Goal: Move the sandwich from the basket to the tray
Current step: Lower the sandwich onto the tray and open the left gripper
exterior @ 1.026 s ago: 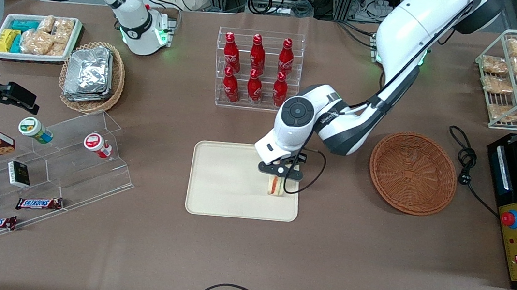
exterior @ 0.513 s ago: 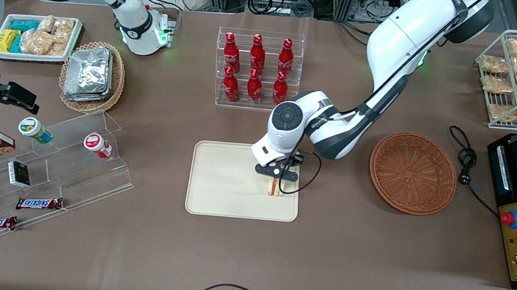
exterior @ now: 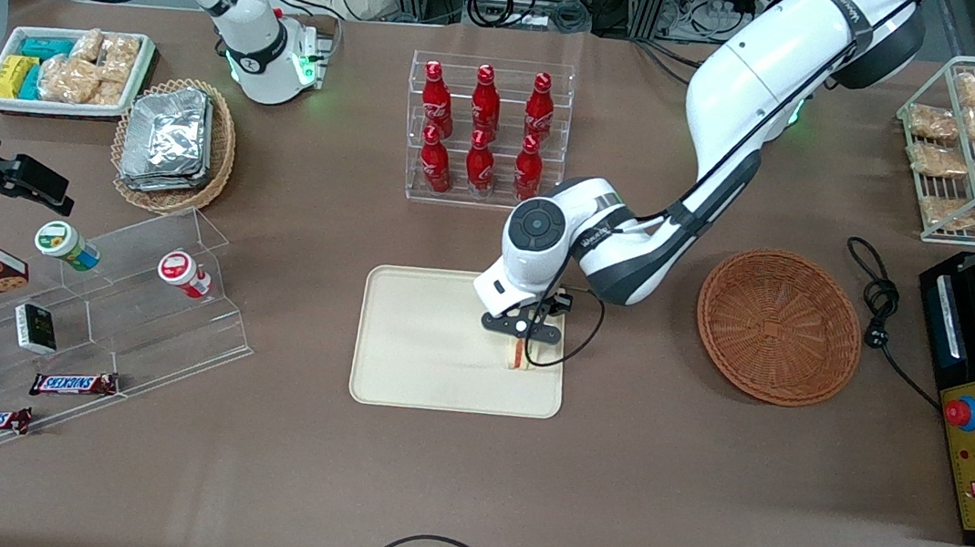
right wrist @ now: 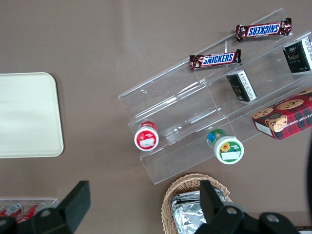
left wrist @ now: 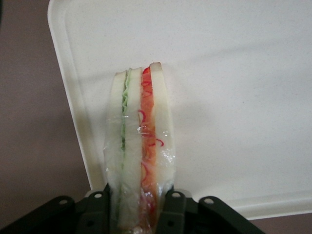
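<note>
On tray, gripper opening around upright sandwich, seemingly touching down

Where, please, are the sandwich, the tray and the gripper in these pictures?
sandwich (left wrist: 141, 141), left wrist view, its cut edge.
tray (exterior: 416, 339), front view, its bare floor.
gripper (exterior: 521, 329), front view, between its fingertips, opening around the sandwich.

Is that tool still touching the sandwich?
Touching. The left wrist view shows the tool with a finger against each side of the sandwich, over the tray.
</note>
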Controlling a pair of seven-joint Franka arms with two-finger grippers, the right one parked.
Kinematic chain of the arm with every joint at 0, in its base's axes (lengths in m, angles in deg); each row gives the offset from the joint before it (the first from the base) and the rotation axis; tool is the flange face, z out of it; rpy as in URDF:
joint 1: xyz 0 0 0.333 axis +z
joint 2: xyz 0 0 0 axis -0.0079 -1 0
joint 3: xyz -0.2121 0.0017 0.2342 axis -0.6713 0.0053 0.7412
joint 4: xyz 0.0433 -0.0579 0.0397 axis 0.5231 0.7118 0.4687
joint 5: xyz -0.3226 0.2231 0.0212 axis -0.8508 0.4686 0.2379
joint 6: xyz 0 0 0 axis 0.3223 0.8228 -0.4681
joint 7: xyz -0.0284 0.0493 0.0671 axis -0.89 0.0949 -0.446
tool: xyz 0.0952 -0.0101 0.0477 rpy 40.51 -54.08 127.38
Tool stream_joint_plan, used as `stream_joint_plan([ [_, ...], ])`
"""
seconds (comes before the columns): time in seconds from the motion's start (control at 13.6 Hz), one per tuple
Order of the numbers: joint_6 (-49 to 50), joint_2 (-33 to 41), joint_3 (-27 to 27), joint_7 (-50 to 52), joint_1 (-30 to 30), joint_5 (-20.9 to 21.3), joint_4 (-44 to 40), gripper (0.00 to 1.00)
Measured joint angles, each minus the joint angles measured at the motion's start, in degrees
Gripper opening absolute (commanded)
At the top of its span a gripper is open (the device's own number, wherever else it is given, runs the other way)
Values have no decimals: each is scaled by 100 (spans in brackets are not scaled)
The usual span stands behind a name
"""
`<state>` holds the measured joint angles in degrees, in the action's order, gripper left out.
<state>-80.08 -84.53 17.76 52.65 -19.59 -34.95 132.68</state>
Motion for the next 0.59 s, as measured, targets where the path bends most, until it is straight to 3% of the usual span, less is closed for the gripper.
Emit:
stream_joint_plan([
  [0.07,0,-9,0,5,0,0,0,97],
  [0.15,0,-18,1,17,0,0,-2,100],
  [0.59,0,-23,30,166,12,0,-152,100],
])
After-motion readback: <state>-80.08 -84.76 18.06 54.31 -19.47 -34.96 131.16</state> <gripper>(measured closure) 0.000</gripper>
